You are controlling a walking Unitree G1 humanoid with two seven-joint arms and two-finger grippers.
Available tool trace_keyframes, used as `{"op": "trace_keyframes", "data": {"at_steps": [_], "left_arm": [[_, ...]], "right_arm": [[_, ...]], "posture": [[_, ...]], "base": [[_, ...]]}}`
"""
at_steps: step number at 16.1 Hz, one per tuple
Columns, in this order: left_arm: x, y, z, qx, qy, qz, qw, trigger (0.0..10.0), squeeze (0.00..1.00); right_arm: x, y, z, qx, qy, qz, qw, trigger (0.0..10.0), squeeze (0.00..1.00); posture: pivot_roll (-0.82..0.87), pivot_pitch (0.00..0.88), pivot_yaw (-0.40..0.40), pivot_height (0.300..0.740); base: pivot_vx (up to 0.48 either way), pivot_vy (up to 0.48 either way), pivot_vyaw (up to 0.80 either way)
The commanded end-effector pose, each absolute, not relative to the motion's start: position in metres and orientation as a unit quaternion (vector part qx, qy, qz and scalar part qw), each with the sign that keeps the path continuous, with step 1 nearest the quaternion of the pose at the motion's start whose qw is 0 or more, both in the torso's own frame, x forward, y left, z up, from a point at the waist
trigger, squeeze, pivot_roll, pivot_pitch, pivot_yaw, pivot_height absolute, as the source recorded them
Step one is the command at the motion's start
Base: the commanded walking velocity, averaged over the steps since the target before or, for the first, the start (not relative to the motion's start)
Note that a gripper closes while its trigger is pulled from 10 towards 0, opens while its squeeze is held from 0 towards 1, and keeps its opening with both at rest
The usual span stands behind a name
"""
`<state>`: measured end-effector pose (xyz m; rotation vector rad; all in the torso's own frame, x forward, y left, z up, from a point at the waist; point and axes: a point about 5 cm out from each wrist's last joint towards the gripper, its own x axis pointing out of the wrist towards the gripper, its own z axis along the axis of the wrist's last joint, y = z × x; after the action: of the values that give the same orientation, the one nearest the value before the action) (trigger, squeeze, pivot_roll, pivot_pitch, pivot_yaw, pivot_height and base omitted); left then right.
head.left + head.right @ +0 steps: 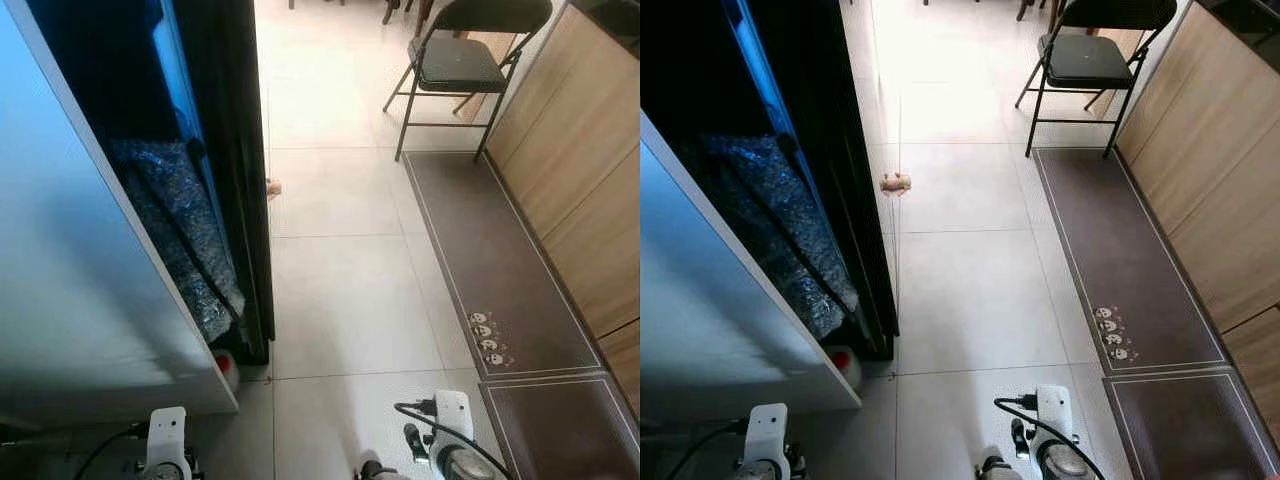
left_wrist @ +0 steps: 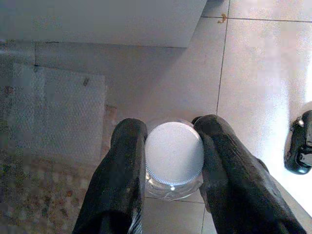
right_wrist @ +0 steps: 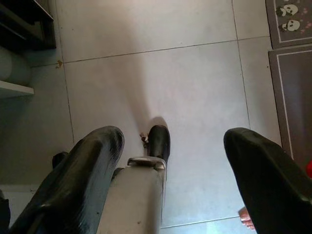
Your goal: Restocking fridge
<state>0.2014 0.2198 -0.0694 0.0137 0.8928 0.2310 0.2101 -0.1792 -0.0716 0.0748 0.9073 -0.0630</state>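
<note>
While a white panel (image 1: 60,270) stands on the robot's left, the left gripper (image 2: 174,161) clamps a white-lidded glass jar (image 2: 174,153) above the tiled floor (image 1: 340,290); the right gripper (image 3: 175,161) gapes wide.

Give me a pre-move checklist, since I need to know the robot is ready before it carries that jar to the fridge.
1. Grip on the jar: ok. The left gripper has a finger on each side of its white lid.
2. Jar lid closed: ok, the lid sits flat on the clear glass.
3. Right gripper free: ok, open over bare tile.
4. Fridge door open: cannot tell, only a white panel stands on the robot's left.
5. Free shelf space inside: cannot tell, the interior is not in view.
6. Floor ahead: not ok. A small tan object lies on the tiles, and a folding chair stands further ahead.
</note>
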Motion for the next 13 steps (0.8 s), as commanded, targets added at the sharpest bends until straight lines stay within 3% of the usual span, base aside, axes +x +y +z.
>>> {"op": "trace_keyframes", "data": {"at_steps": [1,8,13], "left_arm": [[0.1921,0.2194,-0.0748,0.011,0.448,0.11,0.887,10.0,0.0],[0.1909,0.2183,-0.0757,0.008,0.452,0.11,0.885,10.0,0.0],[0.1913,0.2174,-0.0756,0.015,0.451,0.103,0.887,10.0,0.0]], "right_arm": [[0.2032,-0.182,-0.0753,0.036,0.45,-0.035,0.892,10.0,0.0],[0.2035,-0.1826,-0.0751,0.035,0.45,-0.033,0.892,10.0,0.0],[0.2032,-0.1826,-0.0753,0.034,0.451,-0.032,0.891,10.0,0.0]], "posture": [[-0.07,0.174,-0.028,0.74],[-0.07,0.173,-0.031,0.74],[-0.07,0.172,-0.031,0.74]], "base": [[0.0,0.326,0.0],[0.0,0.328,0.0],[0.0,0.0,0.0]]}}
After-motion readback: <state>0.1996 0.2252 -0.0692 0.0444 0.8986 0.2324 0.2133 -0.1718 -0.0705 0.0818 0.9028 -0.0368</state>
